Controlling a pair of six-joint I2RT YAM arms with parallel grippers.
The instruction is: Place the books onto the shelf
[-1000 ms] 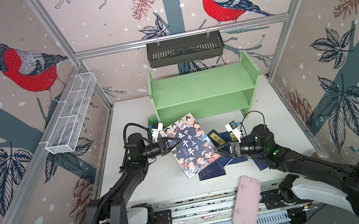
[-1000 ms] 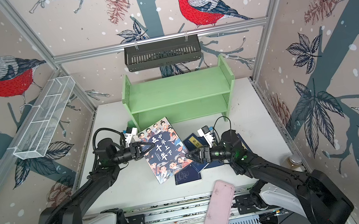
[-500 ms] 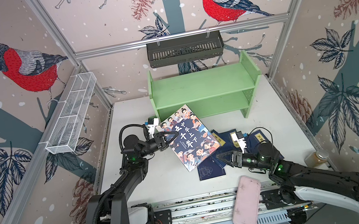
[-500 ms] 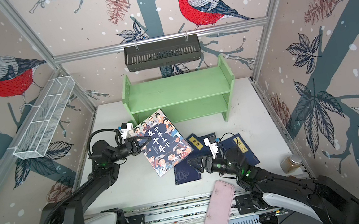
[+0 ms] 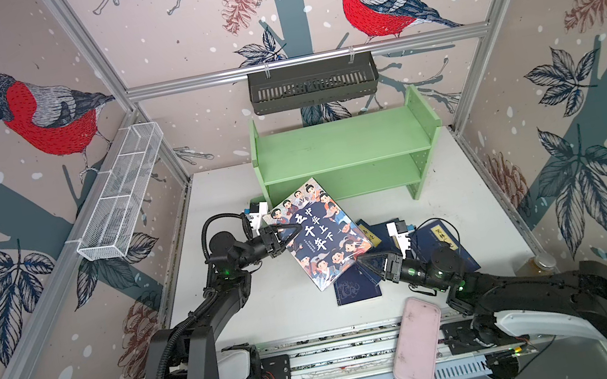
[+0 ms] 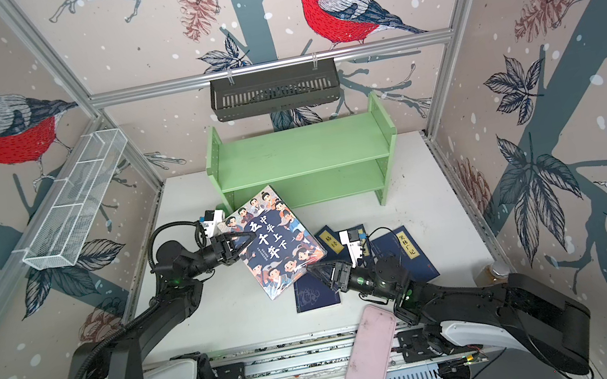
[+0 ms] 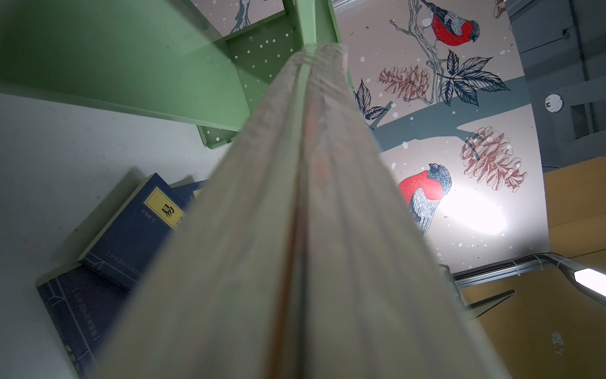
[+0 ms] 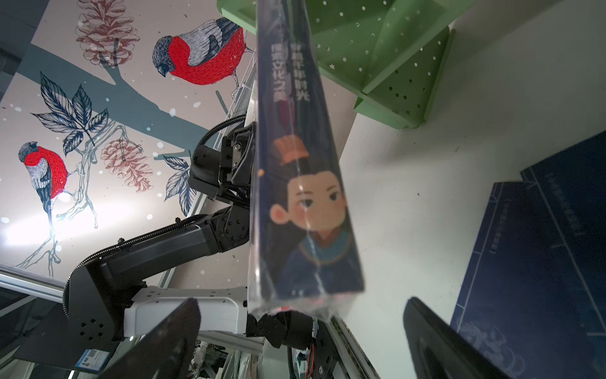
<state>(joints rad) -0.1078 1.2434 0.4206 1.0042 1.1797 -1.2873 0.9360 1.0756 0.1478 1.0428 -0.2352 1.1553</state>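
- Holding the big book [image 5: 323,237] by its edge, the left pincer [image 5: 288,234] grips tight.
- Just ahead, past the book, stands the shelf [image 5: 344,141].
- The right pincer [image 5: 368,269] gapes wide, empty.

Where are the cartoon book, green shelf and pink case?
cartoon book [image 5: 326,243]: in a top view, front cover.
green shelf [image 5: 342,141]: in a top view, upper board.
pink case [image 5: 417,343]: in a top view, flat face.
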